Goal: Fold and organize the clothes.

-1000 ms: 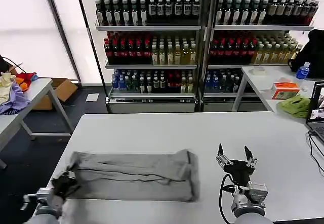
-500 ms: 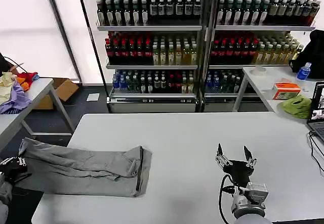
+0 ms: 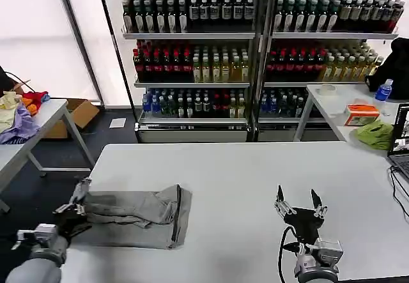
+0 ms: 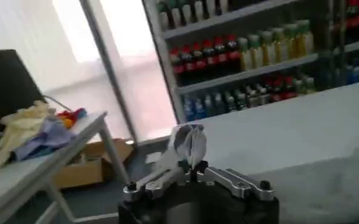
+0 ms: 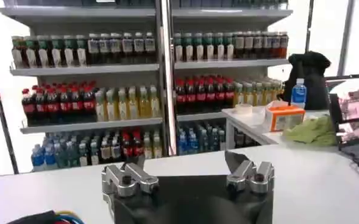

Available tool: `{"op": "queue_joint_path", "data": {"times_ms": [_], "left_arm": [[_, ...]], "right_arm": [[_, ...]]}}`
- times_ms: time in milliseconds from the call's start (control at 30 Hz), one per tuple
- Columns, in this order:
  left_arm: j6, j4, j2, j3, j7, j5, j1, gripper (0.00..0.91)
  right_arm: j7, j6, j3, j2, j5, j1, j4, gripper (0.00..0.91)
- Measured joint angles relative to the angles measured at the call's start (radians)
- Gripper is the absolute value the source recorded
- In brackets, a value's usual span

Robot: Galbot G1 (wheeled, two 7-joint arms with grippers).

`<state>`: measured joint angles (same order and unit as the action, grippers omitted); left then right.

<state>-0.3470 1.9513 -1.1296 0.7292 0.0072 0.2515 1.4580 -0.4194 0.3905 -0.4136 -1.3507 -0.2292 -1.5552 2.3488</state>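
One of the clothes, a light grey shirt (image 3: pixel 137 216), lies folded and rumpled on the front left of the white table (image 3: pixel 243 174). My left gripper (image 3: pixel 75 207) is at the shirt's left end, just over the table's left edge, shut on a pinch of the grey cloth (image 4: pixel 190 139), which sticks up between the jaws of the left gripper (image 4: pixel 190 164). My right gripper (image 3: pixel 298 201) hovers over the front right of the table, well apart from the shirt, open and holding nothing. In the right wrist view the right gripper (image 5: pixel 185 169) shows spread fingers (image 5: pixel 239 165).
A side table (image 3: pixel 45 118) at the left carries lavender, red and orange fabrics (image 3: pixel 19 120). A right table holds a lime-green cloth (image 3: pixel 374 133), an orange box (image 3: pixel 360 112), a blue bottle (image 3: pixel 382 90) and a laptop (image 3: pixel 401 139). Bottle shelves (image 3: pixel 255 40) stand behind.
The left gripper dragged the shirt left past the table edge, then came back right, bunching the shirt's left end over itself. The right gripper has barely moved.
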Motion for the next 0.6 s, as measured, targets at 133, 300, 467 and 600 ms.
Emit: {"op": "queue_joint_path", "data": {"times_ms": [133, 300, 467, 600], "left_arm": [[-0.018, 0.025, -0.047, -0.084, -0.008, -0.021, -0.014, 0.0], [-0.041, 0.04, -0.088, -0.174, -0.017, -0.034, -0.032, 0.0], [-0.062, 0.052, -0.107, -0.245, -0.026, -0.037, -0.048, 0.0], [-0.075, 0.064, -0.115, -0.285, -0.03, -0.037, -0.058, 0.0]], "right_arm": [[0.0, -0.007, 0.0, -0.006, 0.008, -0.017, 0.008, 0.907], [0.0, -0.014, 0.001, -0.013, 0.016, -0.036, 0.015, 0.907], [0.0, -0.017, -0.002, -0.017, 0.022, -0.047, 0.019, 0.907], [0.0, -0.022, -0.001, -0.021, 0.029, -0.057, 0.02, 0.907]]}}
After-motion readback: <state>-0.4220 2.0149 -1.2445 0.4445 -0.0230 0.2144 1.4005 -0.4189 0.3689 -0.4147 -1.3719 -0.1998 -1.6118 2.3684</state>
